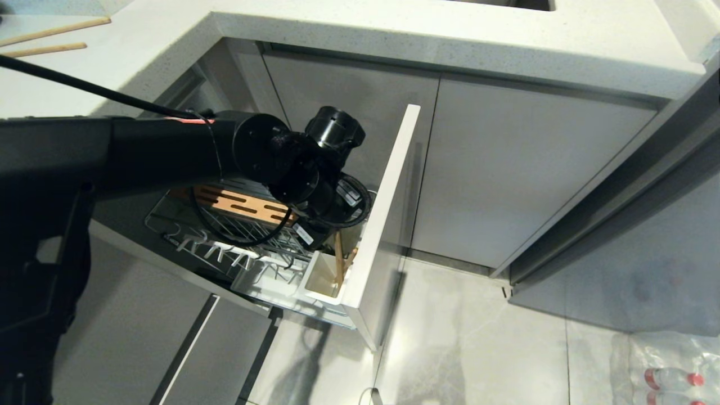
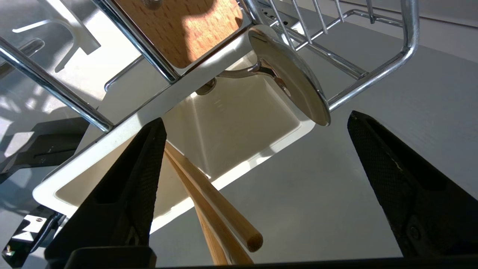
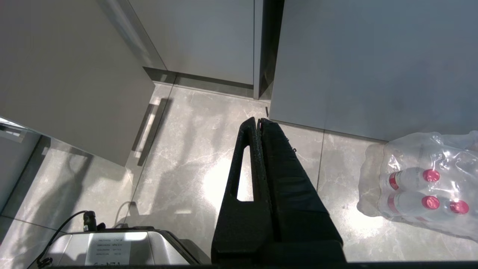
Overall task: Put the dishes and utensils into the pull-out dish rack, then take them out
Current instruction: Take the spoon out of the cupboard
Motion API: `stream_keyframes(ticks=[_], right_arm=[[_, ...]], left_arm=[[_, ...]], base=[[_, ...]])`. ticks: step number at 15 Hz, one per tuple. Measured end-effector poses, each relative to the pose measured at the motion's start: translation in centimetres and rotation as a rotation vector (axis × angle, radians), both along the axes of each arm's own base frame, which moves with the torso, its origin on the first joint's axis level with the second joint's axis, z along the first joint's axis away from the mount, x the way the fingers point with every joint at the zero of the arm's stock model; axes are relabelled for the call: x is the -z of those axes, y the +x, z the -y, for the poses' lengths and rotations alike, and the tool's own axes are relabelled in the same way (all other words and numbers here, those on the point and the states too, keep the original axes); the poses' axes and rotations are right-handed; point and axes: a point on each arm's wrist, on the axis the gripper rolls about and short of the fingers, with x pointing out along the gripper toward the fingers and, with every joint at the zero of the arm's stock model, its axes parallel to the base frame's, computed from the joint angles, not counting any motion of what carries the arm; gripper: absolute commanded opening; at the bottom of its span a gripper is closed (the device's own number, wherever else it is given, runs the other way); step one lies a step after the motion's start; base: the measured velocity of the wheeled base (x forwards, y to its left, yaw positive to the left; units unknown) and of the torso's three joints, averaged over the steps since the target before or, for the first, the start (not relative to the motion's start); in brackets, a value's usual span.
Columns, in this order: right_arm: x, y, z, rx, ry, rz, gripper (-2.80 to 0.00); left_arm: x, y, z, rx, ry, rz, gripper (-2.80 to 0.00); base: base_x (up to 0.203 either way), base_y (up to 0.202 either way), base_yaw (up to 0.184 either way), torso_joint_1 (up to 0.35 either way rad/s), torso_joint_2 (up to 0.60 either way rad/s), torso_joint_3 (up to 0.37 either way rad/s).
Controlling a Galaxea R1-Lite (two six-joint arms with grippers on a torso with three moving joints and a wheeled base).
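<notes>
With chopsticks (image 2: 213,201) and spoon (image 2: 289,87) standing in the utensil cup (image 2: 239,127), the left hand (image 2: 257,123) hangs released above them while another pair of chopsticks (image 1: 53,38) lies on the counter (image 1: 101,73) and no dishes show in the rack (image 1: 236,236).

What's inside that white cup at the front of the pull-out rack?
Inside the white utensil cup stand the wooden chopsticks, leaning out towards the left gripper, whose fingers are open. A metal spoon leans on its rim. The cup's bottom is partly hidden.
</notes>
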Motion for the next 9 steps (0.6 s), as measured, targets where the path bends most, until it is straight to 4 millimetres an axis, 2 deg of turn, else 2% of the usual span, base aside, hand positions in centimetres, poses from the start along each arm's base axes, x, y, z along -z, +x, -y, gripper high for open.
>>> stream_keyframes(ticks=[9], right_arm=[[0.00,0.00,0.00,0.000,0.000,0.000,-2.80]], left_arm=[[0.00,0.60,-0.61,-0.026,0.001,0.008,0.00]], base=[[0.000,0.000,0.000,0.000,0.00,0.000]])
